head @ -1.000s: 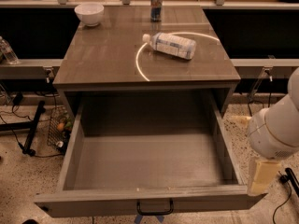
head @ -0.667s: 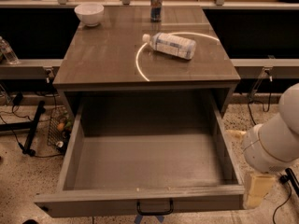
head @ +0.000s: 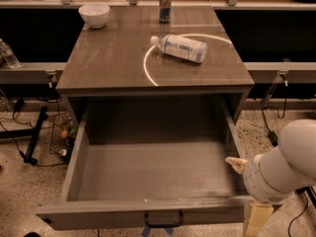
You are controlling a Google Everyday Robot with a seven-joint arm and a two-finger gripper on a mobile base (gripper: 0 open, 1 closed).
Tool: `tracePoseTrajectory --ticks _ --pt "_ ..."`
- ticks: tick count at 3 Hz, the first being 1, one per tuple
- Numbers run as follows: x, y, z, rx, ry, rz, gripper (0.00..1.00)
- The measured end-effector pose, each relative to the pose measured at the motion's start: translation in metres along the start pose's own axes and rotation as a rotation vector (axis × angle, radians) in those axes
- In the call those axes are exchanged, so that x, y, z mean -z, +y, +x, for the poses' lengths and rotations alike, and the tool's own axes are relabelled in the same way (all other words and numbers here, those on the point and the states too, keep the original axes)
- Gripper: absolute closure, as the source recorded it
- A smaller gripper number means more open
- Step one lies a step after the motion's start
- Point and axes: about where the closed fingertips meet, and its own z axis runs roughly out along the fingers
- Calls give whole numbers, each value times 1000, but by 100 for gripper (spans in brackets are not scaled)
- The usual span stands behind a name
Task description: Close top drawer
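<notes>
The top drawer [head: 98, 214] stands fully extended under the bench [head: 113, 63]. The tool [head: 256, 217] sits at its front right corner; it is open and empty. Probable step: approach. Next: press front panel squarely inward

— Where does the camera look from?
— From high on the near side, above the open top drawer [head: 153, 172]. It faces down and away, toward the far edge of the table [head: 113, 68].
— How close?
— Close. The handle [head: 163, 220] sits at the bottom edge, and the bowl [head: 94, 14] and can [head: 165, 5] sit at the top.
— Other views?
— Just this one. The arm [head: 286, 167] enters from the near right, and the gripper [head: 256, 219] is by the drawer's near right corner.
</notes>
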Motion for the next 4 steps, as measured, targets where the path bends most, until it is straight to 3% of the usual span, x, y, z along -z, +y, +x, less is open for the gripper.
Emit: tracePoseTrajectory --ticks 2,4 --pt "-32 -20 -29 8 -53 14 33" --pt "-37 -30 -38 5 -60 21 79"
